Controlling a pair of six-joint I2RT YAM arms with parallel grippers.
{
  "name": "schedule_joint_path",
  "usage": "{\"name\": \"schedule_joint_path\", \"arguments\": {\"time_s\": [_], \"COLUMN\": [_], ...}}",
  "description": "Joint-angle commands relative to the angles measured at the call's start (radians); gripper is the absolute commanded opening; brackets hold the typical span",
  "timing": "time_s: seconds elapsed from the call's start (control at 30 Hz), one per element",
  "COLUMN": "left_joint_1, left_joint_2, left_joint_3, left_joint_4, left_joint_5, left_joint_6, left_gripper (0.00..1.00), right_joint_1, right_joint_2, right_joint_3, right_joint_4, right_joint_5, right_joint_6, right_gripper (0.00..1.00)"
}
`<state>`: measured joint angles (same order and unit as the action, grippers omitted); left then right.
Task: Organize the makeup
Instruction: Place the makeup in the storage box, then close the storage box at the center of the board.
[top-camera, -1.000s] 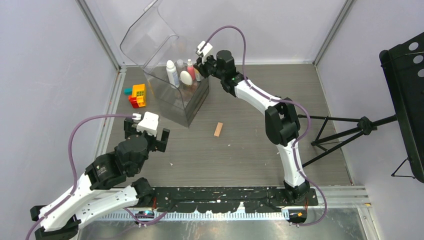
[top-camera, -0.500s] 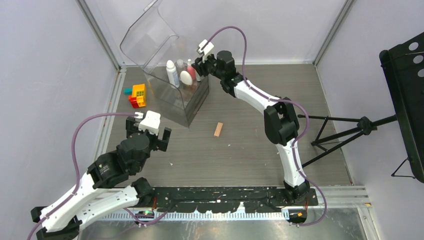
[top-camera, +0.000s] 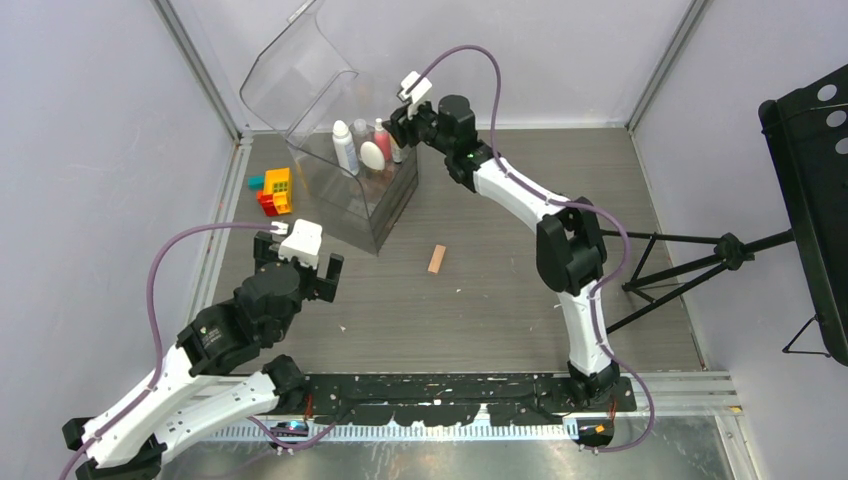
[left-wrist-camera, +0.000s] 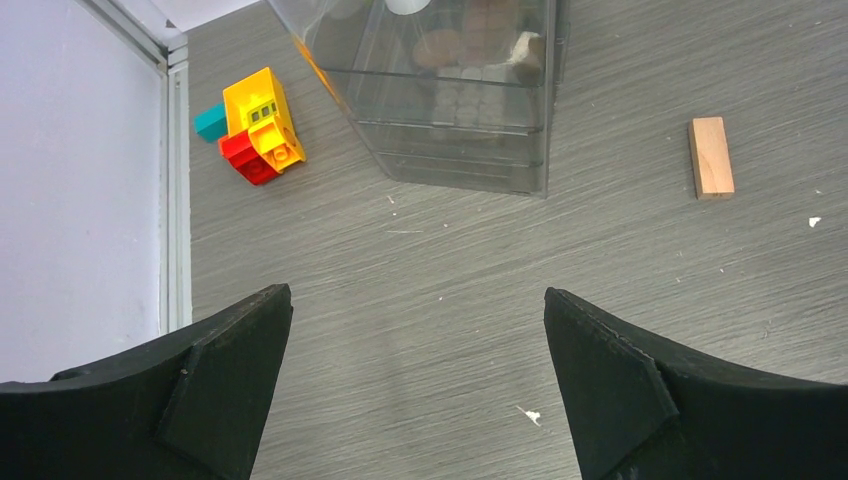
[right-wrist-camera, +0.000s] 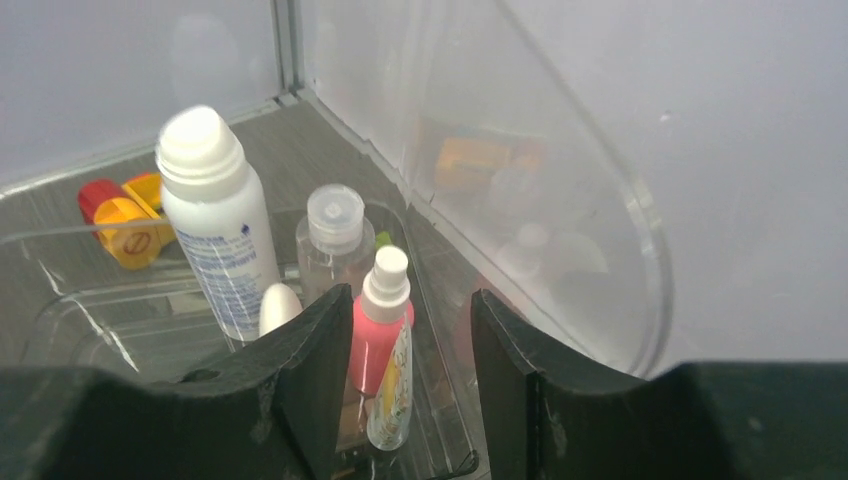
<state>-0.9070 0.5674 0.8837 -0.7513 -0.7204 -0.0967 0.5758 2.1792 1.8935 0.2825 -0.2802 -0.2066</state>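
Right gripper hovered at the upper centre of the overhead view above the clear case, jaws partly apart and holding nothing. Between them, its wrist view showed the pink bottle standing in the case beside the clear bottle and white bottle. Left gripper gaped wide at lower left, with toy bricks in the upper left of its view.

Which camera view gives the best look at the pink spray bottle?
Right wrist view: the pink spray bottle stands close up, white cap clear. Top external shows it small among other bottles in the clear case. Left wrist shows only the case's lower drawers, not the bottle.
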Motion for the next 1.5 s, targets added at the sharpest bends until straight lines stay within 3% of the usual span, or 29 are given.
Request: {"name": "schedule_joint_path", "arguments": {"time_s": [0.0,0.17,0.4,0.73,0.9,1.17,1.47], "left_joint_1": [0.011,0.019,0.029,0.036,0.036,0.036,0.036], "left_joint_2": [0.007,0.012,0.009,0.016,0.066,0.166,0.334], "left_joint_3": [-0.005,-0.005,-0.009,0.041,0.111,0.323,0.740], "left_joint_4": [0.053,0.055,0.066,0.069,0.015,-0.014,-0.002], "left_joint_5": [0.022,0.040,0.056,0.148,0.212,0.287,0.335], "left_joint_6": [0.008,0.008,0.009,-0.045,-0.131,-0.154,0.001], "left_gripper": [1.00,1.00,1.00,1.00,1.00,1.00,1.00], "right_joint_1": [0.001,0.001,0.008,0.034,0.059,0.064,0.068], "right_joint_2": [-0.163,-0.259,-0.475,-0.770,-0.908,-0.992,-0.987], "right_joint_3": [-0.001,-0.083,-0.337,-0.687,-0.876,-1.036,-1.060], "right_joint_4": [0.045,0.032,0.070,-0.040,-0.185,-0.463,-0.436], "right_joint_5": [-0.018,-0.005,0.122,0.446,0.647,0.673,0.525], "right_joint_6": [-0.002,0.057,0.159,0.383,0.529,0.770,0.865], "right_gripper": [0.52,0.52,0.52,0.54,0.55,0.58,0.57]}}
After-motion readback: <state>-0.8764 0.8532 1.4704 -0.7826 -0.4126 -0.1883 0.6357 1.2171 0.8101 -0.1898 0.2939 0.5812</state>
